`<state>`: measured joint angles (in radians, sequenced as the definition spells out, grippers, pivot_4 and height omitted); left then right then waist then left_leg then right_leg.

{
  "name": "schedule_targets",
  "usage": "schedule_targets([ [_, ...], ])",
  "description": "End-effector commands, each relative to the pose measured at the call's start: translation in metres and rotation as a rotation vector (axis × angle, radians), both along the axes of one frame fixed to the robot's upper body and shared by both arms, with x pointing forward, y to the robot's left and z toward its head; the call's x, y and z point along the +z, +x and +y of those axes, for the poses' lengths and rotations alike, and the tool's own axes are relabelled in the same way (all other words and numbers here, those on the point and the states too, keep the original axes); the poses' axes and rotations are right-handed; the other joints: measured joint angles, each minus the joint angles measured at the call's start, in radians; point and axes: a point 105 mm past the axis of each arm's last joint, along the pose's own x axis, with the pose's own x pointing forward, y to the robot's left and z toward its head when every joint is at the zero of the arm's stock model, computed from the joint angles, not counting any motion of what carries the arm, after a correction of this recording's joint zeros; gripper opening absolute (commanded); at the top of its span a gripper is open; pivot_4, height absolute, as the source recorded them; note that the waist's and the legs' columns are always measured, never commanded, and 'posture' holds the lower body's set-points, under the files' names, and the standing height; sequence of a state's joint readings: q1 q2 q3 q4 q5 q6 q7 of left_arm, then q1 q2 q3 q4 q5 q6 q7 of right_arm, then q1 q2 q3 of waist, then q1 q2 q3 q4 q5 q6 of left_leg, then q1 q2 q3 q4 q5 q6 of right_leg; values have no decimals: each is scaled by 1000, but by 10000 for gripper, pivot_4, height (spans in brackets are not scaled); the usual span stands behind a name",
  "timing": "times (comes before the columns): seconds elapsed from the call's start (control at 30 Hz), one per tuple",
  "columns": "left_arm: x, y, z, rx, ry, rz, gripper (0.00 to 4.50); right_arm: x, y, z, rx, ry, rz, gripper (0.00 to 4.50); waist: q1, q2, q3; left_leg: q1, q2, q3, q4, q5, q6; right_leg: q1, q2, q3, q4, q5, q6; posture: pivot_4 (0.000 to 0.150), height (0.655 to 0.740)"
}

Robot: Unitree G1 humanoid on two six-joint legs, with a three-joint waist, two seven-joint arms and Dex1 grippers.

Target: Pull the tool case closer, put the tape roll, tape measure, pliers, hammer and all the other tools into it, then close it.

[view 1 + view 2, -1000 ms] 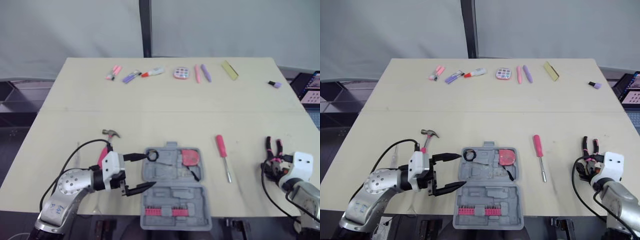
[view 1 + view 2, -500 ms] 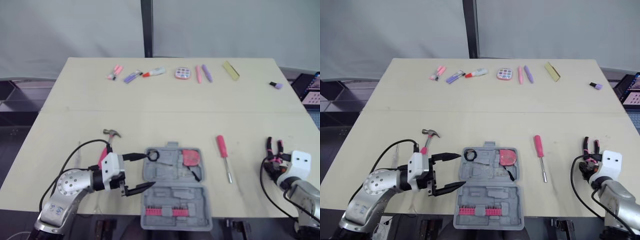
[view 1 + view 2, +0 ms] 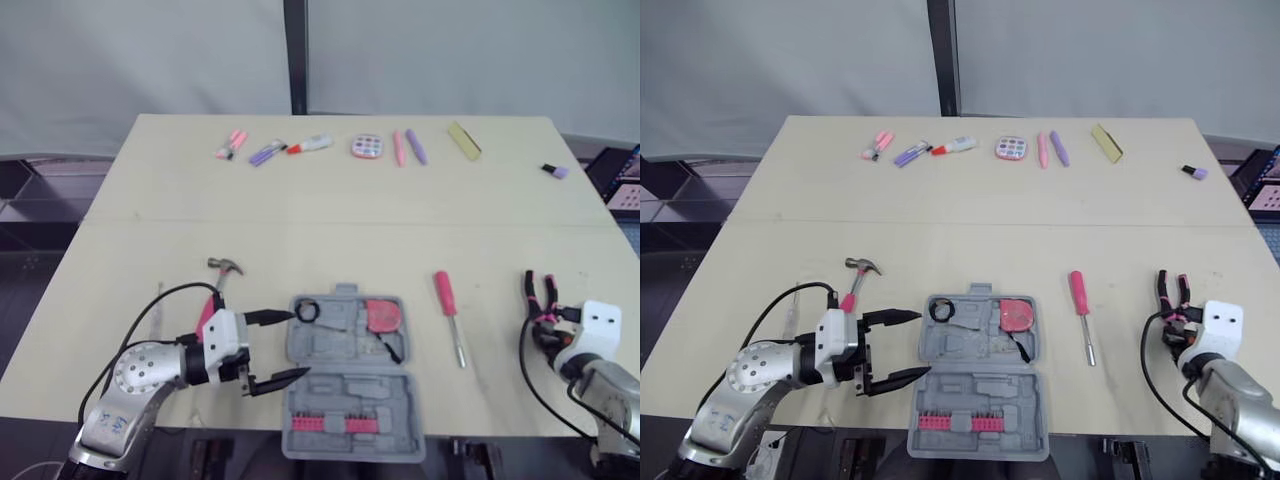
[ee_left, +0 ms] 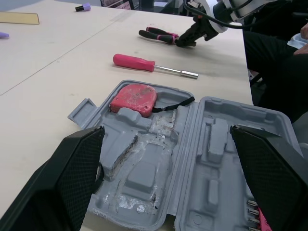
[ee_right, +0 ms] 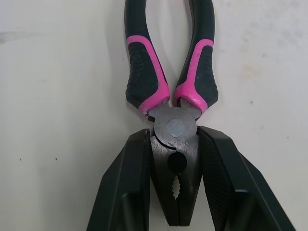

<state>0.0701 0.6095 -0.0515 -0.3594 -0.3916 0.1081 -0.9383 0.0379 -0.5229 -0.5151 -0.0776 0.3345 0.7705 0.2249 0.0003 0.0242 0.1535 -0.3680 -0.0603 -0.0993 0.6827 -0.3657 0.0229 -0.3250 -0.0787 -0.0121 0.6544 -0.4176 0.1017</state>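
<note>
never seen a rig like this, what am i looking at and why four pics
It is a two-armed humanoid robot packing a tool kit. Two pictures come from cameras on its head, looking down at a table; the other two come from a camera on each wrist, looking along that gripper's fingers. The left gripper is open at the left edge of the open grey tool case, which holds a red tape measure and a black tape roll. The right gripper is shut on the pliers, which lie on the table. A hammer and a pink screwdriver lie loose beside the case, and small pink and purple items line the far edge.
</note>
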Motion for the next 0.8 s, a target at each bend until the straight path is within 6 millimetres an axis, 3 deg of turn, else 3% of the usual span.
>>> schedule_targets([
  [0.03,4,1,11,7,3,-12,45000,37,5,12,134,-99,-56,9599,-2,2,0,0,0,1,0,0,0,0,0,0,0,0,0,1500,7134],
  [0.3,14,6,34,-5,39,-4,45000,84,-2,92,766,-306,40,9599,-2,3,2,-1,2,3,0,0,0,-1,1,0,-2,0,0,1500,7134],
  [0.43,15,4,40,-18,58,-1,45000,93,-6,129,1027,-326,115,9599,0,1,3,-1,2,3,0,0,0,0,0,0,-3,0,0,1500,7134],
  [0.53,12,2,42,-29,80,2,45000,97,-8,150,1165,-353,135,9599,1,0,4,-2,2,1,0,0,0,0,0,-1,-5,0,0,1500,7134],
  [0.63,7,0,46,-22,105,5,45000,107,-10,183,1356,-391,150,9599,-4,-1,6,-3,2,1,0,0,0,0,0,-2,-8,0,0,1500,7134],
  [0.8,1,-6,49,-11,128,11,45000,108,-12,206,1468,-454,246,9599,-3,-3,7,-3,3,1,0,0,0,0,0,-3,-9,0,0,1500,7134],
])
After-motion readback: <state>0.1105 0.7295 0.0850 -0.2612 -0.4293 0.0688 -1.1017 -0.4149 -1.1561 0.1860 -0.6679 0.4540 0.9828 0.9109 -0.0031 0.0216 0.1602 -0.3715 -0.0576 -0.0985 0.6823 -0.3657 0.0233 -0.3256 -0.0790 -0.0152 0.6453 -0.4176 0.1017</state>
